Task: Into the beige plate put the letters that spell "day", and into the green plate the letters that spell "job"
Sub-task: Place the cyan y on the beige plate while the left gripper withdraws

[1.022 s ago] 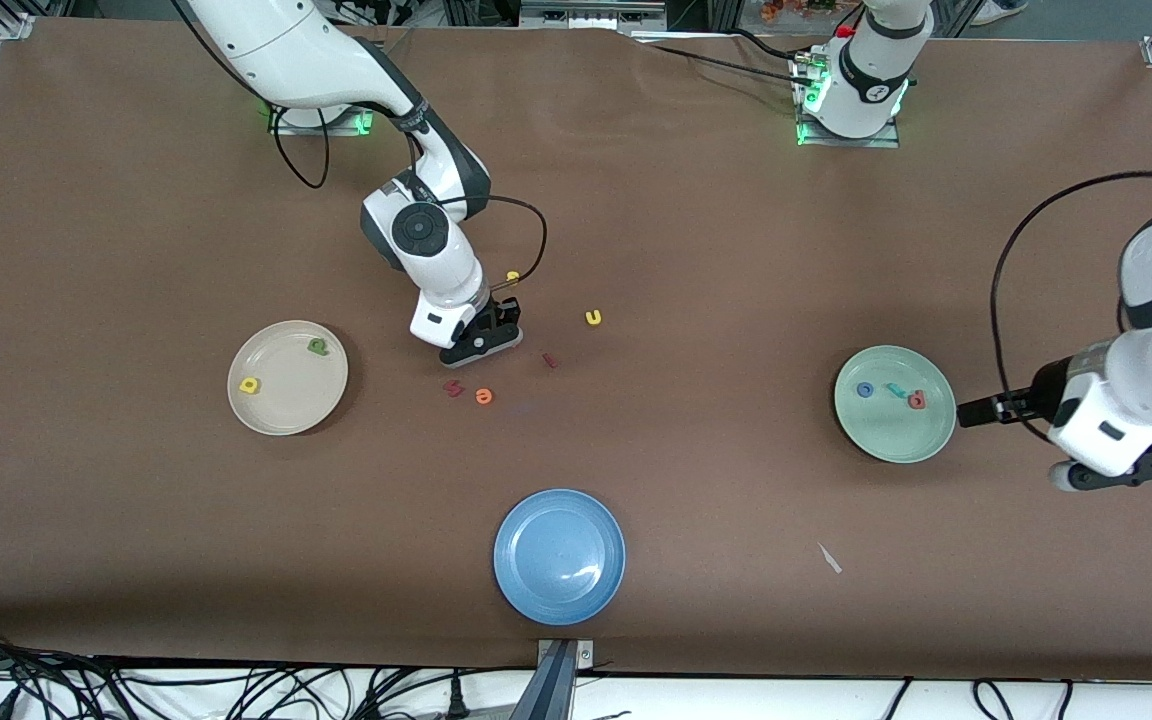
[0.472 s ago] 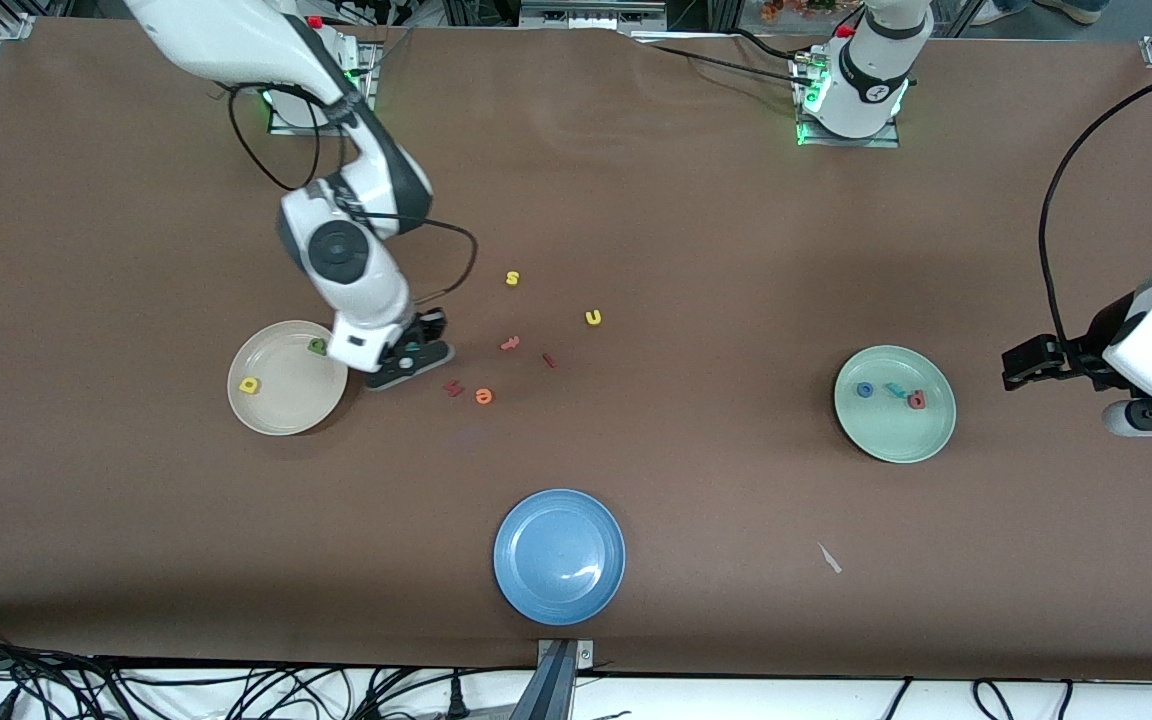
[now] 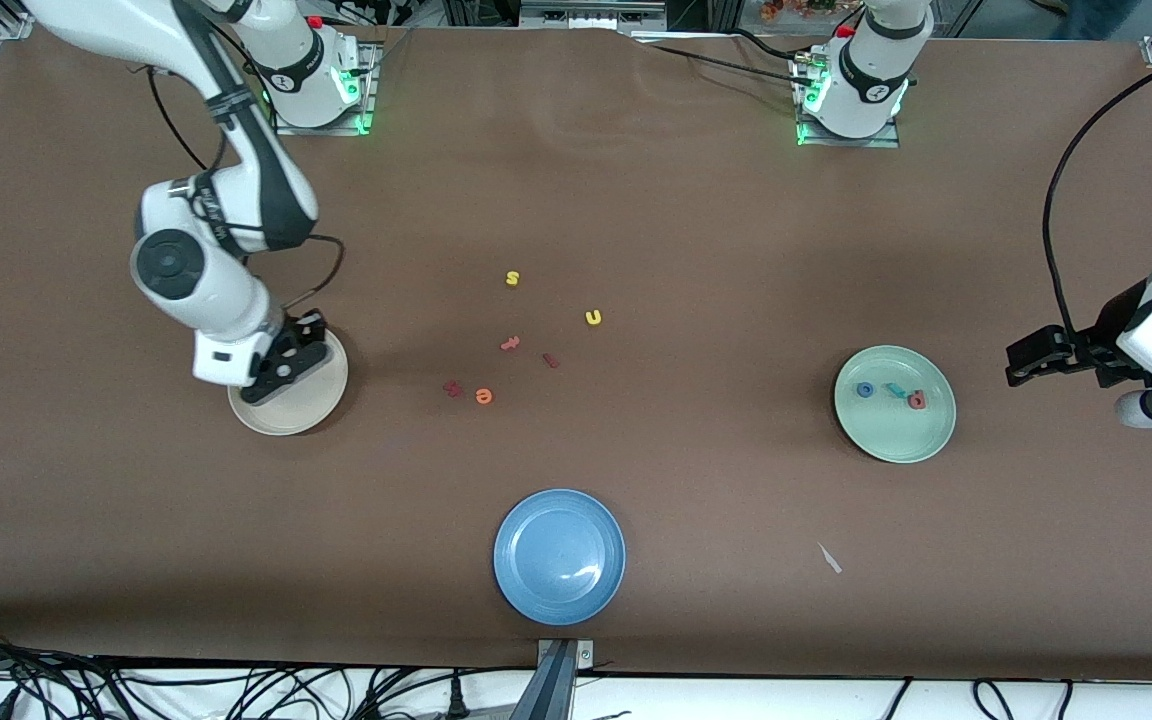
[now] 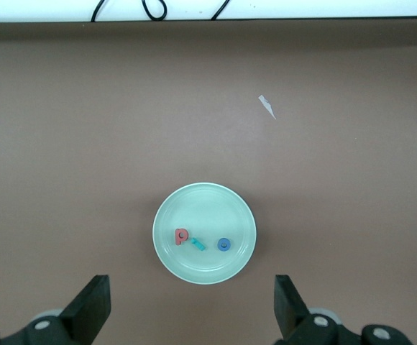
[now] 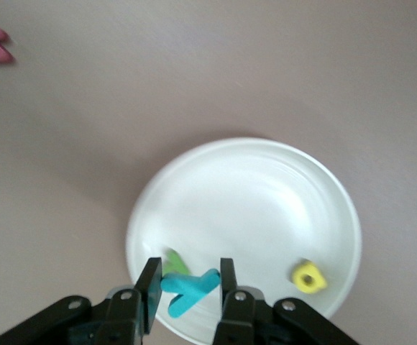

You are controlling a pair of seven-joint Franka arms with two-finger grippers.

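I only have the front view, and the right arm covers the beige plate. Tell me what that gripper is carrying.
Observer: The right gripper is shut on the teal y, over the beige plate.
Operator: Report which letters are in that plate.
Observer: The yellow d lies inside near the rim; the green a lies inside too, partly hidden by a finger.
Operator: Confirm the left gripper is empty.
Observer: The left gripper is open with nothing between its fingers. Its camera looks down on the green plate, which holds the salmon-red b, teal j and blue o.
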